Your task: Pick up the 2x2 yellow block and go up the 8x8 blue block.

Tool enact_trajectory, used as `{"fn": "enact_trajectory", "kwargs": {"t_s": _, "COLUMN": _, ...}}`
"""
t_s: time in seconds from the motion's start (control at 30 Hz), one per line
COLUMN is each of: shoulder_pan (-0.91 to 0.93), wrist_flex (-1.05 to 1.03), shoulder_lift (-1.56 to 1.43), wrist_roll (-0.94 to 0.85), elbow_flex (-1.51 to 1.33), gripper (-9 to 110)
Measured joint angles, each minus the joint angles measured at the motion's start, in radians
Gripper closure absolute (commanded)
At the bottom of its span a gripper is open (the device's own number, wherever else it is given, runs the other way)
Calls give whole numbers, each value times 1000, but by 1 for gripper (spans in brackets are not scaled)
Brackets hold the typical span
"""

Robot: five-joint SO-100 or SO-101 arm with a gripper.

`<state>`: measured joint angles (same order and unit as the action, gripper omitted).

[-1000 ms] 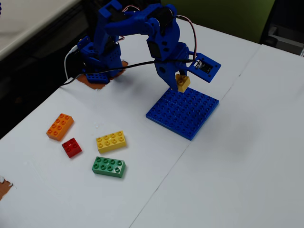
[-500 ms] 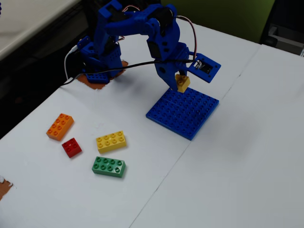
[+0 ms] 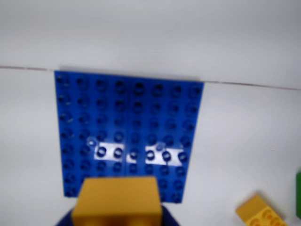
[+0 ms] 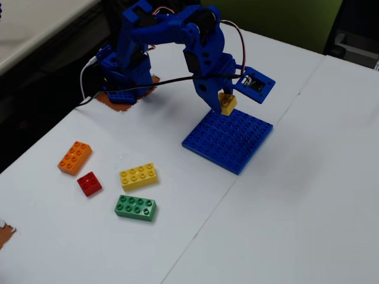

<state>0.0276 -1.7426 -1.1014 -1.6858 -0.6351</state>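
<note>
The small 2x2 yellow block (image 4: 227, 103) hangs in my gripper (image 4: 225, 104), which is shut on it just above the far edge of the 8x8 blue block (image 4: 228, 140). In the wrist view the yellow block (image 3: 117, 201) fills the bottom centre, with blue finger parts showing at its lower corners. Beyond it the blue baseplate (image 3: 129, 122) lies flat and square on the white table. The block is held clear of the studs, slightly tilted in the fixed view.
Left of the plate on the white table lie a longer yellow brick (image 4: 138, 176), a green brick (image 4: 135, 207), a red brick (image 4: 89, 183) and an orange brick (image 4: 74, 157). The yellow brick's end (image 3: 260, 214) shows at the wrist view's lower right. The arm base (image 4: 123, 77) stands at the back.
</note>
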Motion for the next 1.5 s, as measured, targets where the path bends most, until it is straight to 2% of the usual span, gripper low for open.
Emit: {"fn": "enact_trajectory", "kwargs": {"t_s": 1.5, "shoulder_pan": 0, "wrist_flex": -2, "shoulder_lift": 0, "wrist_roll": -3, "elbow_flex": -38, "gripper": 93}}
